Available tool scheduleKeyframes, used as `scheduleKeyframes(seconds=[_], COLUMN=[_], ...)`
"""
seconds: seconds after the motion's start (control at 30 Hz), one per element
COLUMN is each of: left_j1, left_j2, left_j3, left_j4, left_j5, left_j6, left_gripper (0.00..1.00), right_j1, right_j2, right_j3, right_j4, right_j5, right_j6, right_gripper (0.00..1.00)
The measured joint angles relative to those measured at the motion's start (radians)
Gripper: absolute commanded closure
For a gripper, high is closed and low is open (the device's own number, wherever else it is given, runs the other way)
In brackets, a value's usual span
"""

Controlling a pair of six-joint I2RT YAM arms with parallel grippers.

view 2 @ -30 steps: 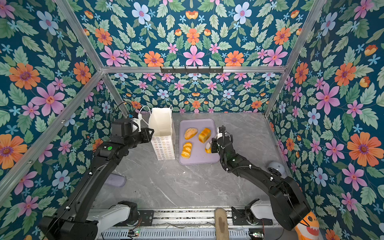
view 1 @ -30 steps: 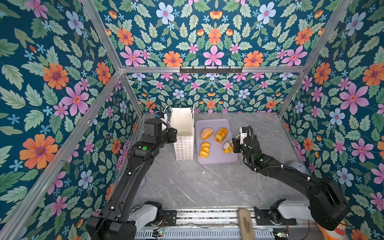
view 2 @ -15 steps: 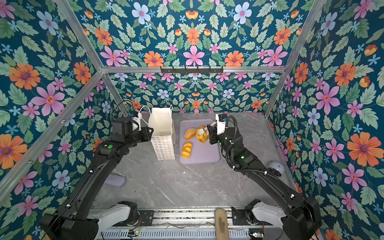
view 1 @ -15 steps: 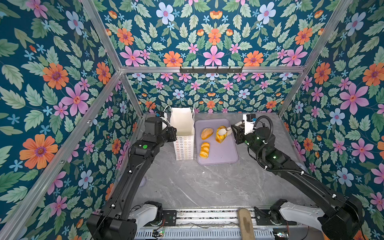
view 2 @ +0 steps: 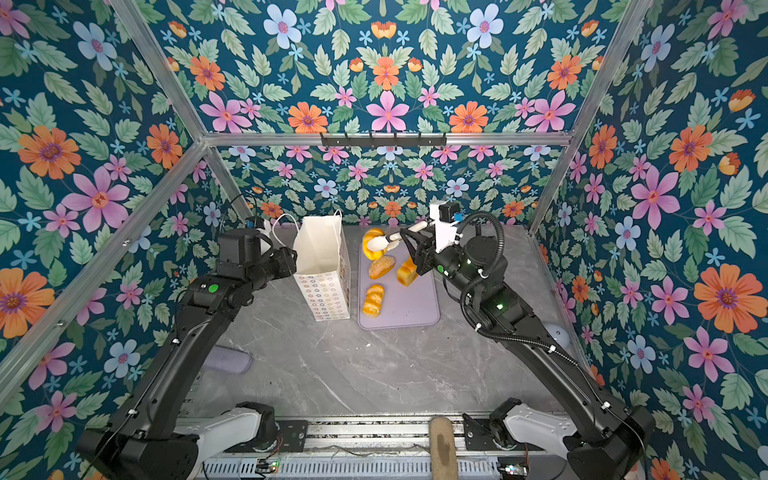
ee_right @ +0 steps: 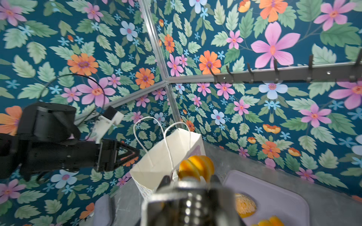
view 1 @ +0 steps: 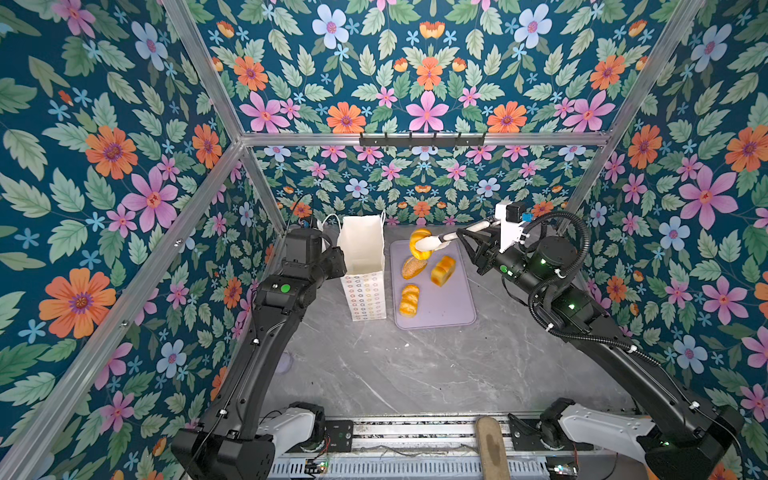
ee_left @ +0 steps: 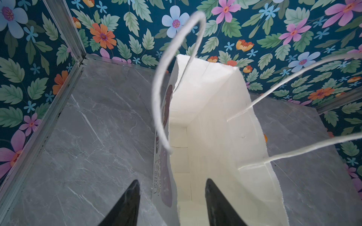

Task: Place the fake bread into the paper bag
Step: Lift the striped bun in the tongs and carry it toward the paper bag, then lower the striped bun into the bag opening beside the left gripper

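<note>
Both top views look down on the paper bag (view 1: 360, 249) from high above. The left wrist view peers closely into it; the right faces it nearby.

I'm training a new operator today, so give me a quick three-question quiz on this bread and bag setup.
1. True or false: the bag stands upright with its mouth open.
2. Fill in: the right tool grips the ___.
3. How many breads lie on the tray?

Key
1. True.
2. Bun, held raised over the tray's far end.
3. Three: roll, block loaf, ridged loaf.
</note>
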Motion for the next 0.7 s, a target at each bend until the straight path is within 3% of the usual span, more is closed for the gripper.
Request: scheduleKeyframes(seconds=[0.3, 0.7], left_j1=[0.000, 0.000], left_j2=[0.027, 0.054], left_j3=[-0.010, -0.044], left_j4=[0.008, 0.044], left_j5=[0.019, 0.025], left_j6=[-0.005, -0.029], left_gripper=[0.43, 0.48], right_j1=[0.066, 0.166], right_j2=[0.122, 0.313], right_j3=[0.176, 0.394], right_j4=[0.035, 0.029], right_j5=[-0.111, -0.129], right_j6=[0.039, -0.003], right_gripper=[0.68, 0.68])
